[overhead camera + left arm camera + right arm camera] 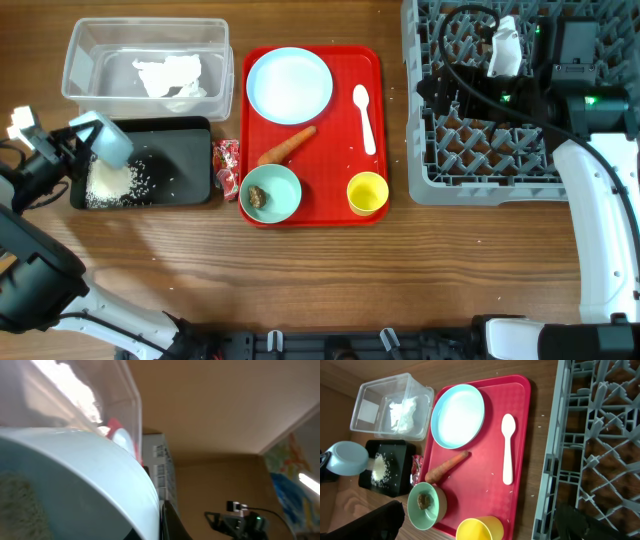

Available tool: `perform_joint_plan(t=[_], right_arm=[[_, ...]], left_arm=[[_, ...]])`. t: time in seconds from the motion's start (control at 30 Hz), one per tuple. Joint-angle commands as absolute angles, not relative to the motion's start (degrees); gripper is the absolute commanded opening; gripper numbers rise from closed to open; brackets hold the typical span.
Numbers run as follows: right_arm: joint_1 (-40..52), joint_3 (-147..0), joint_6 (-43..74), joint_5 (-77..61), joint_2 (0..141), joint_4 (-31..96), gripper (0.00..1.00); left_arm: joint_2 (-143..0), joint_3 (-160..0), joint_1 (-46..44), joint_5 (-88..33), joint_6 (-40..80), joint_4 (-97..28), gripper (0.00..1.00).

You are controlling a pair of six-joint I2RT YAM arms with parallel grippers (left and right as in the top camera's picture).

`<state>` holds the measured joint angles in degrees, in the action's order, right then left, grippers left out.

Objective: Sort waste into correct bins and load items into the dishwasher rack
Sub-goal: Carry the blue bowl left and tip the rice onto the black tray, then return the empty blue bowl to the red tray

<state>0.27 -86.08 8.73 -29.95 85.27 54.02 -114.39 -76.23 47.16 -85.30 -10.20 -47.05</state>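
Note:
My left gripper (72,140) is shut on the rim of a light-blue bowl (103,140), held tipped over the shallow black tray (190,130). A pile of white rice (110,180) lies in that tray. In the left wrist view the bowl (75,475) fills the lower left of the frame, with one dark finger (172,527) against its rim. On the red tray (345,215) are a plate (290,85), a white spoon (365,115), a carrot (287,147), a yellow cup (367,193) and a second bowl (270,192) holding a brown lump. My right gripper (455,95) hangs open and empty over the grey rack (500,180).
The clear tub (90,45) at the back left holds a crumpled napkin (170,75). A red wrapper (227,165) lies on the wood between the black tray and the red tray. Bare wooden table (300,270) runs along the front.

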Motion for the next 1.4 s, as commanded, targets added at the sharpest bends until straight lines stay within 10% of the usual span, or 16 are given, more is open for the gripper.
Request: perform_joint_plan(t=[0.0,0.83,1.1,1.37], right_arm=[[0.14,-86.5,7.62,-29.61,85.95,54.06,1.0],[0.14,-86.5,7.53,-29.43,85.95,53.6,1.0],[0.14,-86.5,7.53,-29.43,85.95,53.58,1.0],[0.14,-86.5,7.44,-29.41,85.95,53.65,1.0]], left_arm=[[-114.89,-75.96,47.42,-90.35,-8.47,-47.31,0.04],[-104.51,-78.48,35.86,-88.62,1.78,-49.45,0.04],[-86.26,-82.24,1.89,-48.64,8.21,-38.44,0.04],[-97.23,-82.19,-32.14,0.34,5.56,-30.55,0.04]])
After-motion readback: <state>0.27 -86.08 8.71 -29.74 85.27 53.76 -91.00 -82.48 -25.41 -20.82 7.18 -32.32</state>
